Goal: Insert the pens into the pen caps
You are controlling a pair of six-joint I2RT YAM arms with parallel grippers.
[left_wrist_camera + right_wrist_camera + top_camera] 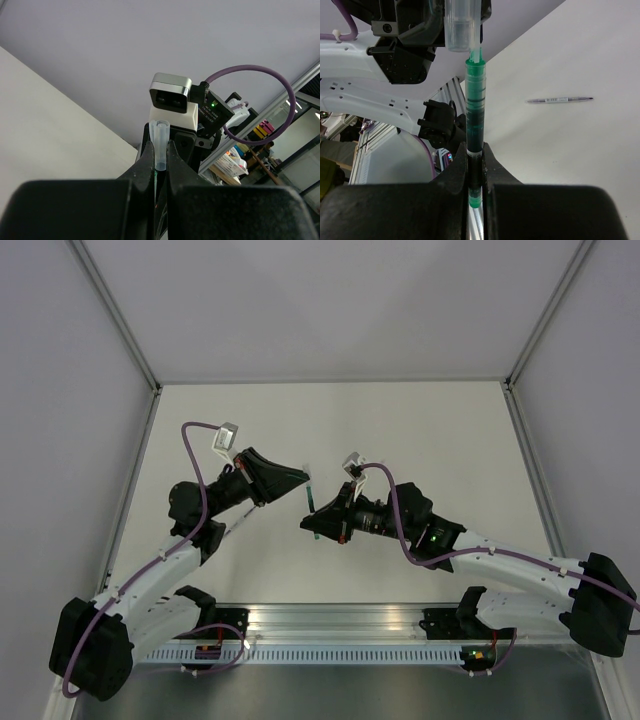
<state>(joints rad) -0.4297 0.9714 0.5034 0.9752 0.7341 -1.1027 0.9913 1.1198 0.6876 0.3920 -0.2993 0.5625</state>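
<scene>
My right gripper (pixel 476 151) is shut on the lower barrel of a dark green pen (pixel 475 115), which stands upright in the right wrist view. Its pale tip just meets the mouth of a clear pen cap (pixel 462 25) above it. My left gripper (pixel 160 147) is shut on that clear pen cap (pixel 160 134), whose open end sticks out past the fingertips. From above, the left gripper (pixel 298 478) and the right gripper (pixel 312 521) face each other over mid-table, with the green pen (pixel 312 498) between them. A thin greyish pen (pixel 560 100) lies flat on the table.
The white table (pixel 420 430) is walled by pale panels on three sides with metal frame posts (pixel 120 320). The right wrist camera (pixel 172 100) and its purple cable (pixel 260 105) fill the space just beyond the cap in the left wrist view.
</scene>
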